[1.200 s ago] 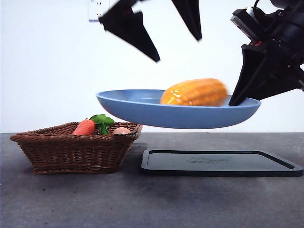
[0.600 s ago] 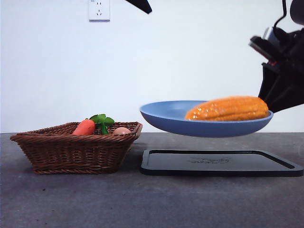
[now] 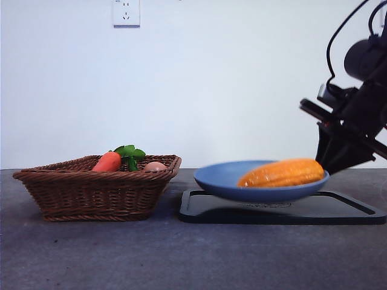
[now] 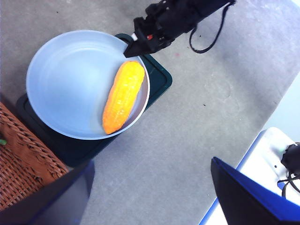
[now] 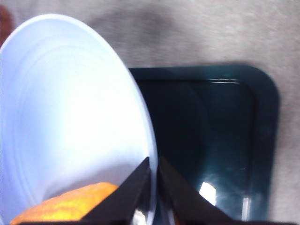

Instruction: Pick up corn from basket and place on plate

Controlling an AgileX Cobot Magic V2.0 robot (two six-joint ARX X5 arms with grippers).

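Note:
The corn (image 3: 281,173) lies in the light blue plate (image 3: 224,180), toward its right side. My right gripper (image 3: 329,162) is shut on the plate's right rim, and the plate sits low over the black tray (image 3: 338,212); whether it touches I cannot tell. The right wrist view shows the right gripper (image 5: 152,174) pinching the plate's (image 5: 70,117) edge, with the corn (image 5: 70,208) beside the jaws. From high above, my left gripper (image 4: 151,164) stands open and empty over the corn (image 4: 123,96), plate (image 4: 65,79) and right gripper (image 4: 136,47). The wicker basket (image 3: 91,193) stands at the left.
A carrot with green leaves (image 3: 109,161) and a small egg (image 3: 155,166) lie in the basket. The tray (image 5: 220,140) reaches past the plate to the right. A wall socket (image 3: 126,12) is on the back wall.
The right gripper has lowered the plate with the corn from the air down to the tray. The left gripper has risen out of the front view.

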